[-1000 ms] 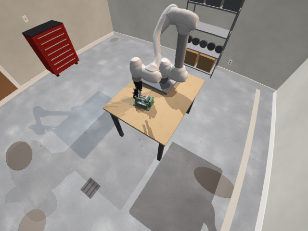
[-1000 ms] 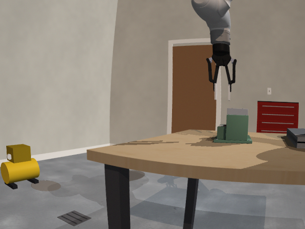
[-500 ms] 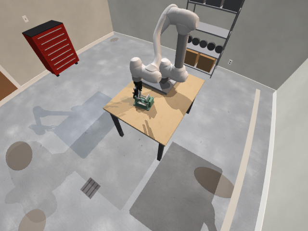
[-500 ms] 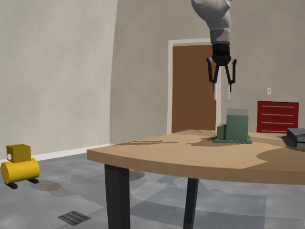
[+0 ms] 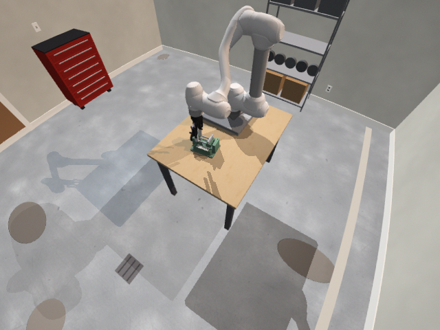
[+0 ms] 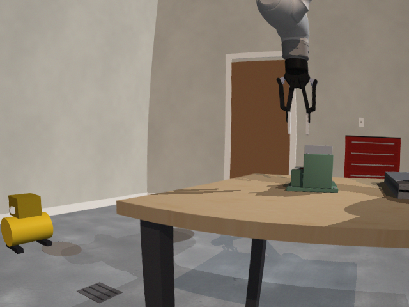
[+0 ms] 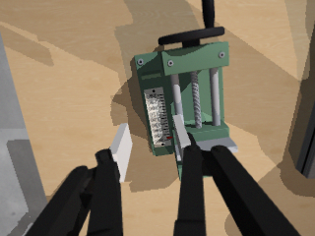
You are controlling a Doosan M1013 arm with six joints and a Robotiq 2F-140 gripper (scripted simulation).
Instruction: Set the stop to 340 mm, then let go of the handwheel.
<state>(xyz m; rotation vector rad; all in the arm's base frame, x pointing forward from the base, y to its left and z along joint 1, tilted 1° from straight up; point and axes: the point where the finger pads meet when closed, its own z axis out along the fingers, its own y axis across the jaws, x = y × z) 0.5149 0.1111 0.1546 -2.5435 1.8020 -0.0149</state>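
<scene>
The fingers [image 6: 297,126] hang partly open and hold nothing, above the green stop fixture [image 6: 314,171] at the frame's right. The handwheel [image 7: 191,35], upper centre in the wrist view, sits untouched, probably awaiting approach.

The table [image 6: 231,211] has a pale tan wooden top on black legs. On it sits a green fixture [image 7: 194,64] with grey metal rods, a white scale strip marked with dark ticks, a small red pointer and a black handwheel [image 7: 191,36]. The gripper [image 6: 297,126] is black with white pads, on a white arm [image 5: 227,56]. A red tool chest [image 5: 72,67] has a black top and silver handles. The door [image 6: 257,119] is brown with a white frame. A compressor [image 6: 26,224] is yellow. The floor is mottled grey.
</scene>
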